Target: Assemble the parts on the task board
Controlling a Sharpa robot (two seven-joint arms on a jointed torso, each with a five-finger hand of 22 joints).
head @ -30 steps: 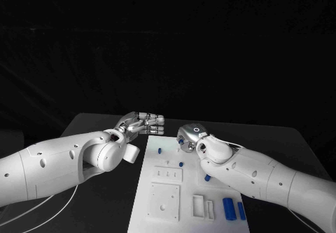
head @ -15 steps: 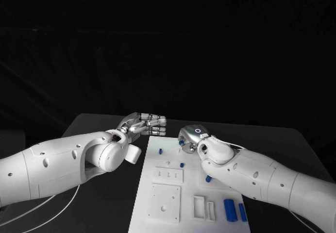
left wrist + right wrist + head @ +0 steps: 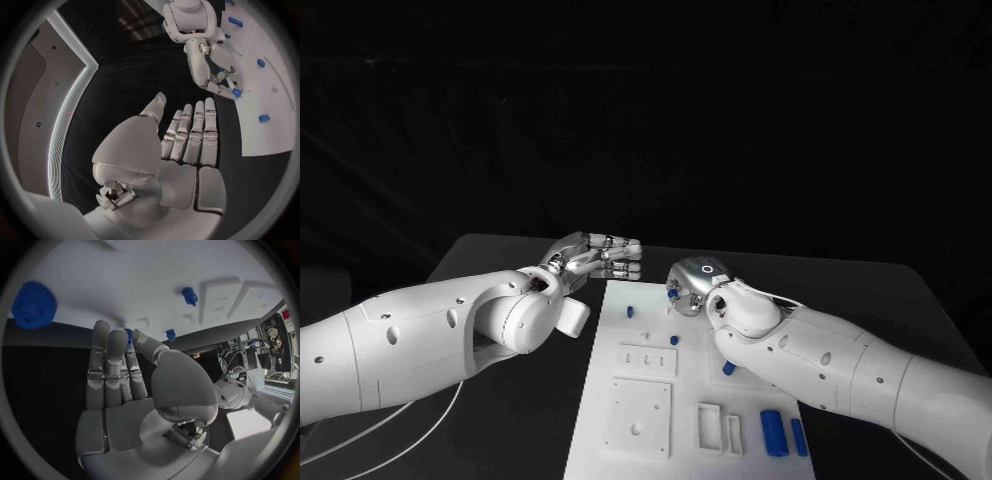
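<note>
The white task board lies in the middle of the table. My right hand is down at its far end and pinches a small blue part between thumb and fingertip; the part peeks out beside the thumb in the right wrist view. My left hand hangs just off the board's far left corner, with its fingers straight and together, the thumb apart and nothing in it. A blue peg stands near the board's far left. Two long blue pieces lie at the near right.
More small blue parts sit mid-board, one beside my right forearm. A blue gear lies on the board in the right wrist view. White recessed blocks occupy the board's near half. Dark table flanks the board.
The right hand has stayed in place. The left hand and the parts on the board have stayed put.
</note>
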